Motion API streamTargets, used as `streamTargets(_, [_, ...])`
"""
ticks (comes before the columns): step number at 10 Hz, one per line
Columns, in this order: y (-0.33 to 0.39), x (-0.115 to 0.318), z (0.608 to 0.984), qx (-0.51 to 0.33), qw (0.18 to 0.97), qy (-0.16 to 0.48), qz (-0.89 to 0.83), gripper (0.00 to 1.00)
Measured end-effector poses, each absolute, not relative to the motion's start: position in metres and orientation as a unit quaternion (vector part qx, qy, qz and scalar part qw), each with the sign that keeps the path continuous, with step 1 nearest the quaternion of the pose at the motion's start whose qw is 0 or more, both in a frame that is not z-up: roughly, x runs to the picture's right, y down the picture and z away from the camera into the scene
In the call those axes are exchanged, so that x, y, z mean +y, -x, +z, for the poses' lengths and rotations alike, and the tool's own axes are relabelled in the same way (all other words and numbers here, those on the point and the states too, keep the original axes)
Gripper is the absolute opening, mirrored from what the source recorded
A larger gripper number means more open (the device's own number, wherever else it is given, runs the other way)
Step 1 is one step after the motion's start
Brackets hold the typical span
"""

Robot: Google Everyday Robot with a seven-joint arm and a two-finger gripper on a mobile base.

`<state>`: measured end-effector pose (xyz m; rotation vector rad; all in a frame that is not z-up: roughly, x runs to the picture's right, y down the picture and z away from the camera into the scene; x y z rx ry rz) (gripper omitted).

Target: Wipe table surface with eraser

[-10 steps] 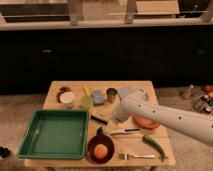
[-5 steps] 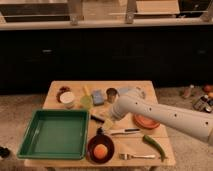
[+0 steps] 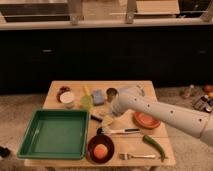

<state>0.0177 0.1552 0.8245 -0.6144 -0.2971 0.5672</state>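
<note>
One arm (image 3: 165,114): white, it comes in from the right and reaches over the middle of the table.
Gripper (image 3: 112,118): at the end of the arm, pointing down, low over the middle of the table surface (image 3: 131,142).
Grip: wide open, holding nothing.
Eraser (image 3: 106,120): cannot tell for sure which thing it is.
Eraser's long side: cannot tell which way it points.
Green tray: big, at the front left of the table.
Orange plate: just right of the gripper, partly under the arm.
Blue-grey sponge (image 3: 98,96): behind the gripper, toward the back of the table.
Long tool (image 3: 120,131): lies flat just in front of the gripper, its long side running left to right.
Dark bowl (image 3: 90,145): at the front edge, with something orange inside.
Fork (image 3: 137,156): at the front, right of the bowl.
Green pepper (image 3: 154,145): front right, lying slanted.
</note>
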Motion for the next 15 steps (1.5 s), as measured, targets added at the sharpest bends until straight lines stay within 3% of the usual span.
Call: streamTargets(15, [0.015, 0.174, 0.871, -0.162, 0.902, 0.312, 0.251, 0.8])
